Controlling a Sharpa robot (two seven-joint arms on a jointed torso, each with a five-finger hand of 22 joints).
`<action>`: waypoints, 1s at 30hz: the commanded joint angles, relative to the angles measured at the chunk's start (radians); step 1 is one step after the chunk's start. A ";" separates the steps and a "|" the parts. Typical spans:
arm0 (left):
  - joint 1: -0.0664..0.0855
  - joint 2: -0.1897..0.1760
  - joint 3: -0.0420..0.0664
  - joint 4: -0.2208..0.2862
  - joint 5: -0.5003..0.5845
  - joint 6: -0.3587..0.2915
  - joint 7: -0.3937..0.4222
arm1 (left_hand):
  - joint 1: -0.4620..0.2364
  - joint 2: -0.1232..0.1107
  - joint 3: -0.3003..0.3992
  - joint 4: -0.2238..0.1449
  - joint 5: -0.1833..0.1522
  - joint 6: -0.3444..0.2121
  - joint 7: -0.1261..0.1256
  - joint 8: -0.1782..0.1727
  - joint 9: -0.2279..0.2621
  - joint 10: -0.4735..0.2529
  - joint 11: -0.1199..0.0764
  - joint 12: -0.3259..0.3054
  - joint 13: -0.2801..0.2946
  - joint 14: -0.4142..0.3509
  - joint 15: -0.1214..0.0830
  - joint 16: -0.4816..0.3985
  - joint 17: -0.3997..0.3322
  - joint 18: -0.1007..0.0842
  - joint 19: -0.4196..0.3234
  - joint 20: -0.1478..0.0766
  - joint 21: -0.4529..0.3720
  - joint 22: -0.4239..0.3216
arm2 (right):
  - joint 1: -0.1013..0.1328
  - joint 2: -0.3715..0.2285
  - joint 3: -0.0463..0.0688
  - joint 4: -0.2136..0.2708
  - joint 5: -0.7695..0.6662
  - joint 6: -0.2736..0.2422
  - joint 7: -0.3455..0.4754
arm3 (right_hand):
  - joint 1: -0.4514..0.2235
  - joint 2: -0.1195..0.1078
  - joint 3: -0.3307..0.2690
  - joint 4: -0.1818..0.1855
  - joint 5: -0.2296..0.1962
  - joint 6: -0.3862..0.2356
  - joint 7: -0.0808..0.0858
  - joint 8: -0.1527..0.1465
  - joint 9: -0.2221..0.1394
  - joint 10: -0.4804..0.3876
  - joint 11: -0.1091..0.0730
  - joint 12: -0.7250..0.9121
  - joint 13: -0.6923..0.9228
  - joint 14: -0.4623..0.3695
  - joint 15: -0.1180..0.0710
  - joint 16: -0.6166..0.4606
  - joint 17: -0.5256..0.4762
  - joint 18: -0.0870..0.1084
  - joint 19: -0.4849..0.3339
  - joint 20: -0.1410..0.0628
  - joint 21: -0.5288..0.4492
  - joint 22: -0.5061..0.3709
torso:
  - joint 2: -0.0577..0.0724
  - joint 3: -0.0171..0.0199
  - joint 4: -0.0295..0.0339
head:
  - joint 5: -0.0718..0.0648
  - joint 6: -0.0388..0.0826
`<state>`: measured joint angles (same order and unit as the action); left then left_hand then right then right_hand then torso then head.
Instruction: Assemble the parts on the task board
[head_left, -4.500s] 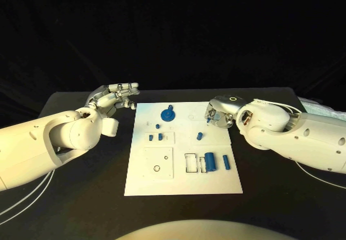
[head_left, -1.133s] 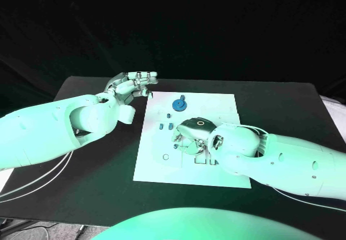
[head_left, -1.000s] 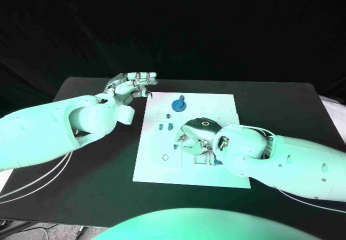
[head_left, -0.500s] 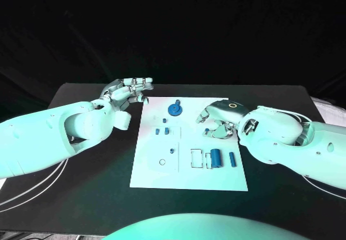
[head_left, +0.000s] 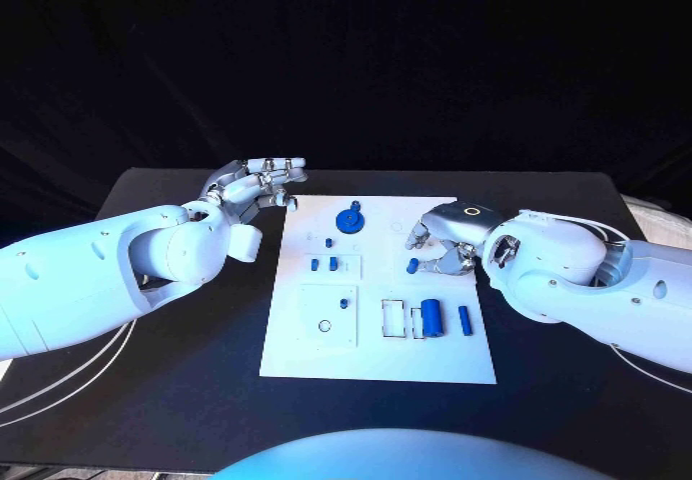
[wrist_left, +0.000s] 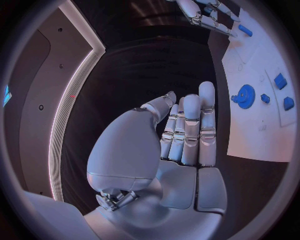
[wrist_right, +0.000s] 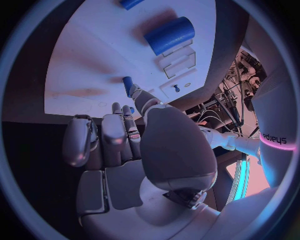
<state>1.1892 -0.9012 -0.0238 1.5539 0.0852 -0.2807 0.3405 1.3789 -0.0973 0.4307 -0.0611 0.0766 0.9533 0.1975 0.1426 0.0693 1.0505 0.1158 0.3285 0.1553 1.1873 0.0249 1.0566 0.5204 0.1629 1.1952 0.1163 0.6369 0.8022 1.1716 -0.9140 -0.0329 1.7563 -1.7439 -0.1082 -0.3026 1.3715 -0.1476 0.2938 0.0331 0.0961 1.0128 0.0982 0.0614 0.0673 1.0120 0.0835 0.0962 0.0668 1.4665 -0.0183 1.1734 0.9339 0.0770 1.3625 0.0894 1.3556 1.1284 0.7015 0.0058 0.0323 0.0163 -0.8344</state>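
The white task board (head_left: 378, 350) lies mid-table. On it are a blue gear (head_left: 349, 219), a fat blue cylinder (head_left: 431, 318), a slim blue bar (head_left: 464, 319) and several small blue pegs, one standing (head_left: 345, 300) in the square plate. My right hand (head_left: 440, 248) hovers over the board's right side, fingers curled in and holding nothing. A short blue peg (head_left: 413, 266) (wrist_right: 127, 82) stands just off its thumb tip; I cannot tell if they touch. My left hand (head_left: 260, 183) (wrist_left: 181, 145) is off the board's far left corner, fingers straight and empty.
Black table (head_left: 173, 400) surrounds the board, with bare room at the front and on both sides. An empty rectangular slot (head_left: 391, 318) sits beside the fat cylinder. A small ring hole (head_left: 325, 325) marks the square plate.
My right hand has drawn back from the square plate at the board's left to the right side. A small blue peg now shows standing in that plate. The left hand has kept still.
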 joint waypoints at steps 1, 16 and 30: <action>0.000 0.001 0.001 0.001 0.002 0.020 0.005 | 0.006 0.006 -0.003 -0.001 0.007 -0.008 0.001 0.003 0.000 -0.009 0.001 0.002 0.001 -0.007 0.002 0.003 -0.001 0.019 -0.003 0.007 -0.004 -0.001 | -0.002 0.005 -0.001 -0.003 0.001 0.072 0.007 | 0.008 0.005 -0.005 0.004 -0.005 0.012 0.003 0.005 0.002 0.016 0.000 0.010 0.000 0.015 0.001 -0.004 -0.001 0.012 0.001 0.001 -0.004 0.000 | 0.001 0.0000 -0.0009 | 0.002 -0.001; 0.000 0.001 0.001 0.000 0.002 0.020 0.005 | 0.006 0.006 -0.003 -0.001 0.007 -0.008 0.001 0.003 0.000 -0.009 0.001 0.002 0.001 -0.007 0.002 0.003 -0.001 0.019 -0.003 0.007 -0.004 -0.001 | -0.015 0.044 -0.003 -0.038 0.012 0.084 0.030 | 0.028 0.057 0.061 0.009 -0.028 0.086 0.019 0.013 0.006 0.114 -0.014 0.033 -0.003 0.015 0.001 0.004 -0.005 0.012 0.007 0.002 -0.002 0.004 | 0.001 0.0003 -0.0005 | 0.002 -0.009; 0.000 0.001 0.001 -0.002 0.002 0.021 0.003 | 0.006 0.006 -0.003 -0.001 0.007 -0.008 0.001 0.003 0.000 -0.009 0.001 0.002 0.001 -0.007 0.002 0.003 -0.001 0.019 -0.003 0.007 -0.004 -0.001 | -0.024 0.058 -0.004 -0.057 -0.007 -0.090 0.031 | 0.041 0.097 0.143 -0.002 -0.042 0.156 0.020 0.030 0.017 0.204 -0.027 0.037 0.001 0.016 -0.007 0.016 0.000 0.010 0.013 -0.005 0.003 0.013 | 0.000 0.0002 -0.0001 | 0.002 -0.012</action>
<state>1.1892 -0.9015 -0.0238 1.5519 0.0852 -0.2783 0.3397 1.3789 -0.0973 0.4307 -0.0611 0.0766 0.9534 0.1974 0.1424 0.0693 1.0506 0.1158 0.3285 0.1551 1.1881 0.0258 1.0566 0.5206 0.1629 1.1952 0.1163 0.6370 0.8022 1.1482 -0.8553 -0.0373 1.6937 -1.7334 -0.1072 -0.2838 1.4003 -0.0735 0.4316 0.0340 0.0536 1.1640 0.1185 0.0855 0.0787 1.2098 0.0591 0.1294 0.0641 1.4665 -0.0181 1.1834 0.9333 0.0770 1.3697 0.0823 1.3556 1.1408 0.7023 0.0062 0.0315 0.0190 -0.8466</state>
